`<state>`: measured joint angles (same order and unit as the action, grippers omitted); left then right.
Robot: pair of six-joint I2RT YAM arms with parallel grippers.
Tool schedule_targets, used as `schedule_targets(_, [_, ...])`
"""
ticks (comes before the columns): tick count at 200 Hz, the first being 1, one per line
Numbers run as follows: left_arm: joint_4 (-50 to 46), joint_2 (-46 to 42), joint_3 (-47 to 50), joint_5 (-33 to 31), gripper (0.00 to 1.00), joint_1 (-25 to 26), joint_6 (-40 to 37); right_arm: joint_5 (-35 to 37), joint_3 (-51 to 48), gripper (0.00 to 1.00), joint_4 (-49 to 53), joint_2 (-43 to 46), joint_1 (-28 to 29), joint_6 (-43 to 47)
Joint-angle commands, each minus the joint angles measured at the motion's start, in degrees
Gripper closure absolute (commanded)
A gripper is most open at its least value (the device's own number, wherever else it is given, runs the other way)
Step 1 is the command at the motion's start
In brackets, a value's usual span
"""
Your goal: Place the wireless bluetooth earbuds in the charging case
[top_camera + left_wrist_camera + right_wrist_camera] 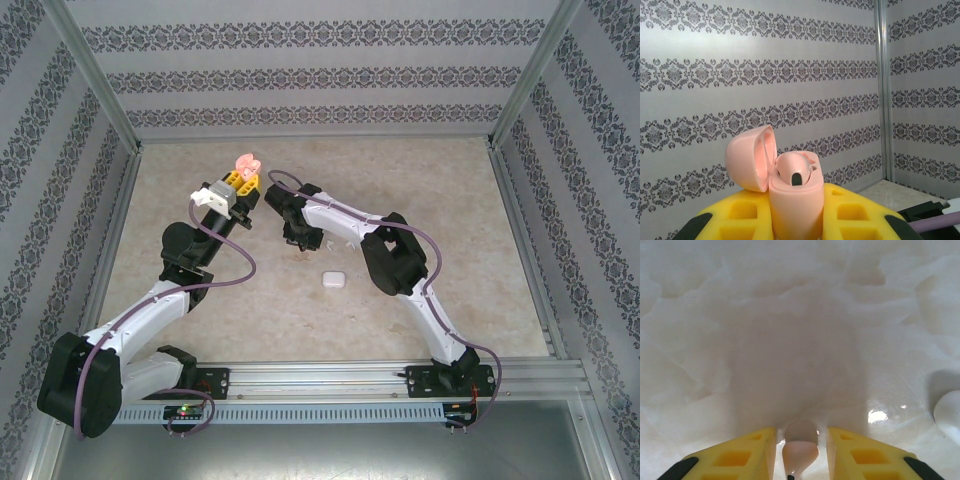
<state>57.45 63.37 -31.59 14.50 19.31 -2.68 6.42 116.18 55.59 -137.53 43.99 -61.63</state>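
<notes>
Between the parted fingers (740,456) of the right hand (800,462) a pinkish earbud (800,451) is bracketed low over the tabletop (790,340), unpinched; it could be flicked away by an off-centre squeeze. The open charging case (796,200) is gripped by the left hand (243,182).

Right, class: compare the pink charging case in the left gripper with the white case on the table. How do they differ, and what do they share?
Lid: the pink case stands open with an earbud inside; the white case looks shut. Position: the pink case is clamped upright in the left gripper, off the table; the white case lies free on it. Colour: one pink, the other white. Both are small, rounded cases.
</notes>
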Motion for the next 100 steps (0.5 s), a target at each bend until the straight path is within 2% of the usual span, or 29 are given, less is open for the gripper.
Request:
schedule_targets(1, [3.81,0.05,0.67,0.03,1.0,-0.95,1.01,-0.97,1.1,0.7,1.06,-2.22,0.12,-0.7])
schedule_targets(100, [3.6,0.07,0.63,0.22,1.0,-1.19,1.27,-1.42,1.52,0.74,1.32,-2.83,1.25,-1.0])
